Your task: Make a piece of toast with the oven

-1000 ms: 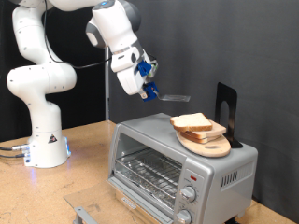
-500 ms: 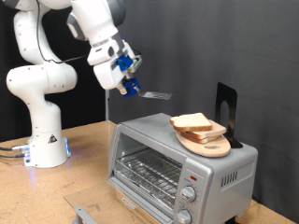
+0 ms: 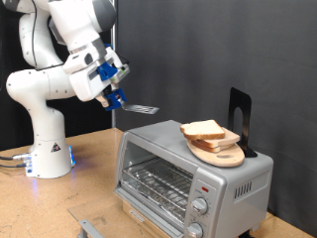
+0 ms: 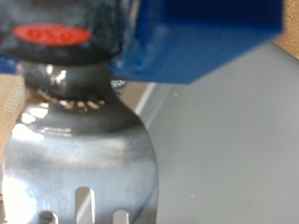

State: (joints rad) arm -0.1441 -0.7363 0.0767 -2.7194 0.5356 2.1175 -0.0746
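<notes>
The gripper [image 3: 113, 94] is in the air above the wooden table [image 3: 94, 149], to the exterior view's left of the oven [image 3: 193, 174] and higher than its roof. Its blue fingers [image 3: 117, 89] are closed on the handle of a metal spatula [image 3: 142, 107]. The blade of the spatula reaches out flat toward the exterior view's right and ends near the left top edge of the oven, without touching it. In the wrist view the shiny slotted blade [image 4: 79, 168] fills the lower part, and a blue finger [image 4: 201, 37] and a red label are above it. Nothing lies on the blade.

The piece of toast [image 3: 206, 130] is on top of the oven, near the right rear corner of the roof. It rests on a round wooden board [image 3: 220, 151], and there seem to be two slices, one over the other; I cannot tell this exactly. A black stand [image 3: 241, 119] rises just behind the board, at the right edge of the roof.

The oven sits on the table, at the exterior view's lower right. Its glass door is open and folded down in front, with the handle bar along the outer edge, and the wire rack [image 3: 154, 181] shows through the open front. Two round knobs [image 3: 197, 208] are at the right side of its front. The white base of the arm [image 3: 48, 149] stands at the left part of the table.
</notes>
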